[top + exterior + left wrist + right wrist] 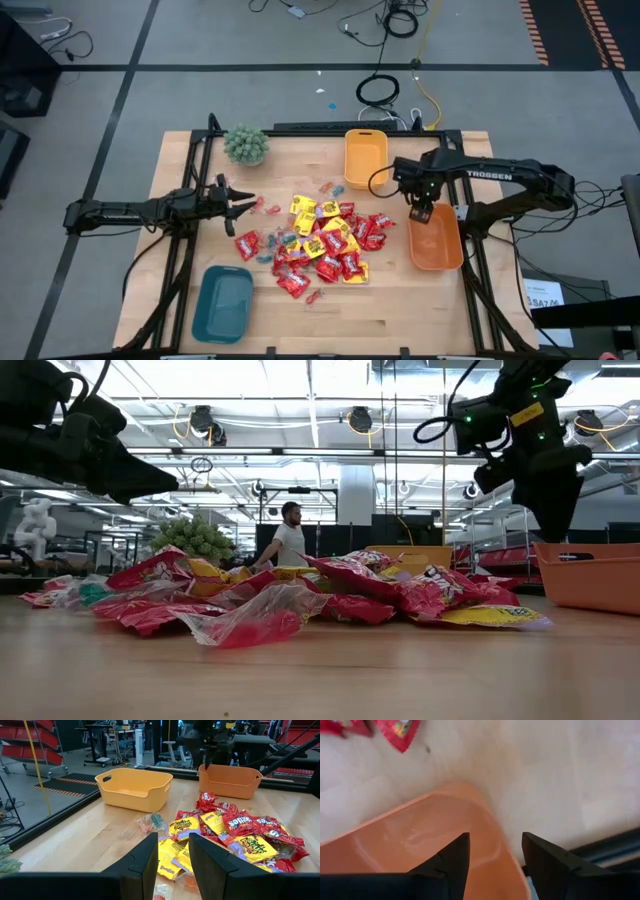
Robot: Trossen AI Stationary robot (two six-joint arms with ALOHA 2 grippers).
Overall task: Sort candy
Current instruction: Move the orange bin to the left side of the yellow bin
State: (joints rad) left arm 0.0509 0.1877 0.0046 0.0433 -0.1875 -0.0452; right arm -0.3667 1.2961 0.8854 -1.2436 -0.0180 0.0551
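The candy lies in a loose pile at the table's middle: red packets, yellow packets and a few small pale pieces, also seen in the low view and the left wrist view. My right gripper points down over the far left corner of the orange bin. It is open, and in its wrist view the bin's rim shows between its fingers. My left gripper stands level at the pile's left side, open and empty, short of the nearest candy.
A yellow bin stands at the far edge and a teal bin at the near left. A small green plant sits at the far left. A few single sweets lie between my left gripper and the pile. A person stands in the room beyond.
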